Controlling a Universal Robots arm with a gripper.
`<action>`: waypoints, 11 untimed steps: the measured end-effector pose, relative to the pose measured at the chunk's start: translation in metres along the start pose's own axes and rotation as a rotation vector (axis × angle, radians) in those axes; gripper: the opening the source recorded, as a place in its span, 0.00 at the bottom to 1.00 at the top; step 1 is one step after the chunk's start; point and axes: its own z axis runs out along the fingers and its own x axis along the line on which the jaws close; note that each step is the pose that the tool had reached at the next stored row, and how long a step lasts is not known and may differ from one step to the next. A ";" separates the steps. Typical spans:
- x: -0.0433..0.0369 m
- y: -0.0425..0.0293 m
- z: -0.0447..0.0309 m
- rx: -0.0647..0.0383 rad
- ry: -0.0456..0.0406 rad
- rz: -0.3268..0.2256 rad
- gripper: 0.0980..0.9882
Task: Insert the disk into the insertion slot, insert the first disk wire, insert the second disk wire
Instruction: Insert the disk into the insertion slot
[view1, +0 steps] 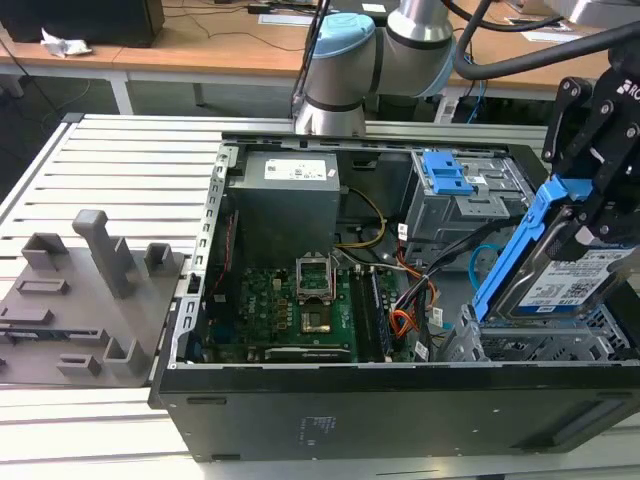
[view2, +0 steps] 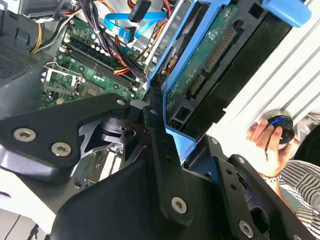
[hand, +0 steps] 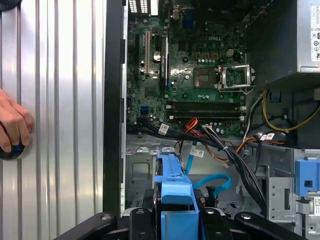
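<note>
Robotics lab: robot arm (view1: 340, 60), slatted aluminium bench (view1: 130, 160), wooden desks (view1: 200, 45) behind.

In the exterior view we see soft, even light from above: the table (view1: 120, 160) is pale and bright, the inside of the case (view1: 400, 400) lies in mild shade, and the disk (view1: 560, 285) label reads bright without glare. In the second wrist view the table is washed out almost to white, while the black gripper (view2: 182, 131), close to the lens, looks dark and soft. In the first wrist view we see light streaking along the table's ribs, a small glint on the board (hand: 200, 90), and deep shadow beside the power supply (hand: 310, 35).
</note>
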 end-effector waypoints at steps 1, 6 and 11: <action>0.0000 -0.0001 0.0031 0.000 0.0000 0.000 0.30; 0.0001 -0.0005 0.0132 -0.001 -0.0004 0.000 0.30; 0.0000 -0.0013 0.0332 -0.003 -0.0002 0.000 0.30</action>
